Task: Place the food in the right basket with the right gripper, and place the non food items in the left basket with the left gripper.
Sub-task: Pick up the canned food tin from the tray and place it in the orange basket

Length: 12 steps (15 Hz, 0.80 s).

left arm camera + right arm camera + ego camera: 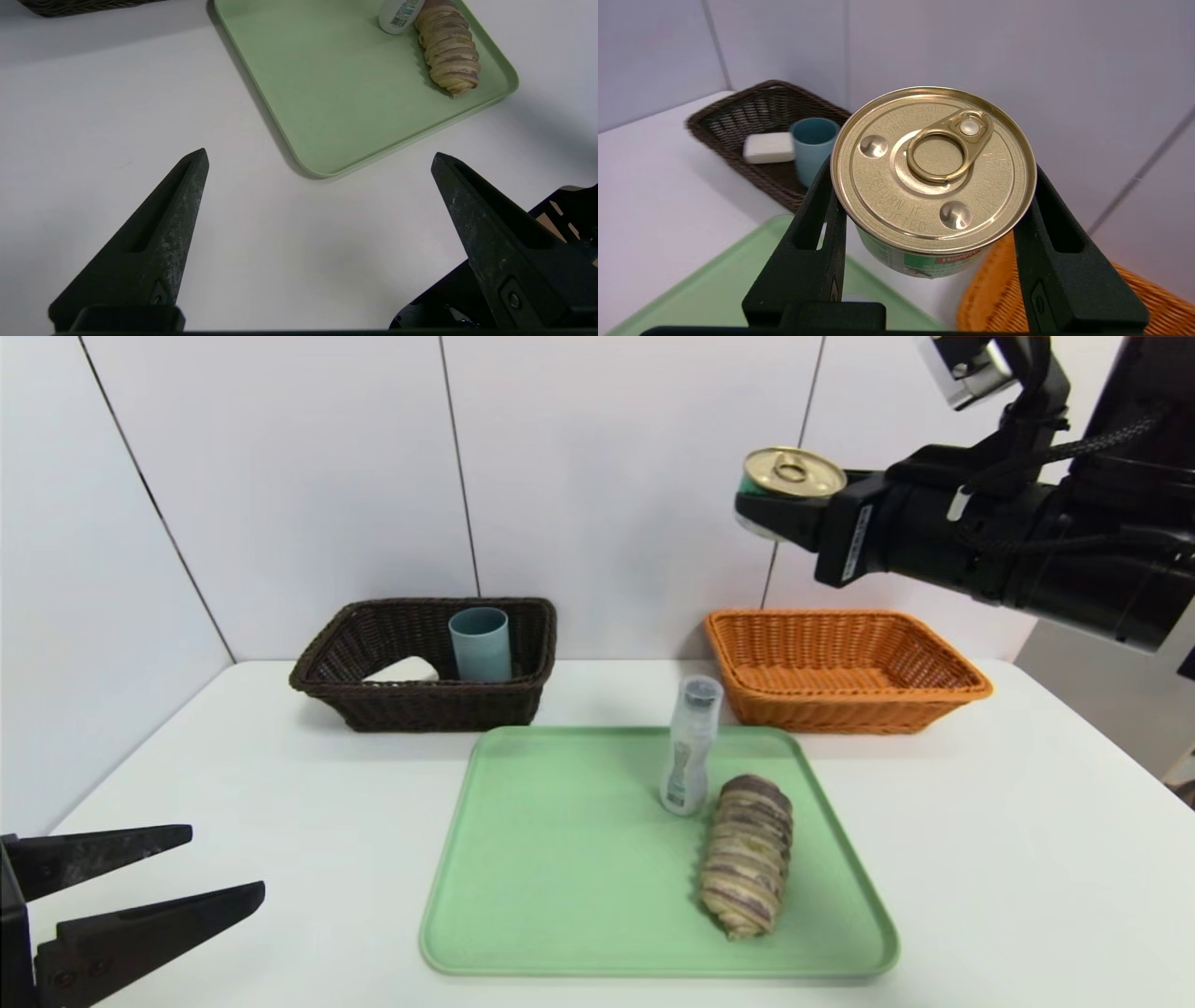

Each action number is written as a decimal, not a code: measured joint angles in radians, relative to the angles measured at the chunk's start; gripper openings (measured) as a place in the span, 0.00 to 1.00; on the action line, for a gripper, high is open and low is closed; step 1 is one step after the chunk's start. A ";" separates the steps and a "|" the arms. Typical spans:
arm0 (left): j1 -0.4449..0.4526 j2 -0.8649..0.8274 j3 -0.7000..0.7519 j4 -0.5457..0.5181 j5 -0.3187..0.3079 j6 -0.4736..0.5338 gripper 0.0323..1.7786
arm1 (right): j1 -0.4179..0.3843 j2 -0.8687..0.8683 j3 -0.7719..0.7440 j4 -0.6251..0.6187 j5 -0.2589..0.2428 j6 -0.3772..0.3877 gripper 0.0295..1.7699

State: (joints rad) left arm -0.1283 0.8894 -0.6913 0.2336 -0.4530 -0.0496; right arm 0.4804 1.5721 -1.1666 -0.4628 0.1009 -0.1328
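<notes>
Right claw (782, 513) clamped on tin can (794, 474), above orange basket (859, 721) at desk's back right; left claw (229, 861) wide open, empty, front left; next: lower, release

Bright, diffuse light with soft shadows

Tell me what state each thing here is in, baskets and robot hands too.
Tin can: sealed, held up in the air
Right gripper: jaws closed on the can
Left gripper: jaws open, idle, left of the tray
Orange basket: empty
Dark basket: holding soap and cup
Bottle: capped
Bread roll: whole, on tray
</notes>
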 joint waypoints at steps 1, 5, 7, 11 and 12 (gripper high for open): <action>-0.001 0.010 -0.010 0.000 0.000 0.000 0.95 | -0.046 -0.004 -0.016 0.029 0.001 0.000 0.54; 0.000 0.053 -0.040 -0.017 0.000 0.000 0.95 | -0.204 0.022 -0.058 0.124 0.010 0.001 0.54; -0.001 0.082 -0.052 -0.038 0.000 0.000 0.95 | -0.267 0.064 -0.074 0.158 0.005 0.001 0.54; -0.010 0.147 -0.075 -0.081 0.000 0.000 0.95 | -0.338 0.154 -0.092 0.213 0.002 0.002 0.54; -0.014 0.164 -0.087 -0.086 0.000 0.000 0.95 | -0.348 0.179 -0.093 0.216 0.001 0.002 0.54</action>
State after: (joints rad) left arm -0.1423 1.0530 -0.7779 0.1477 -0.4530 -0.0496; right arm 0.1321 1.7511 -1.2594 -0.2468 0.1023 -0.1309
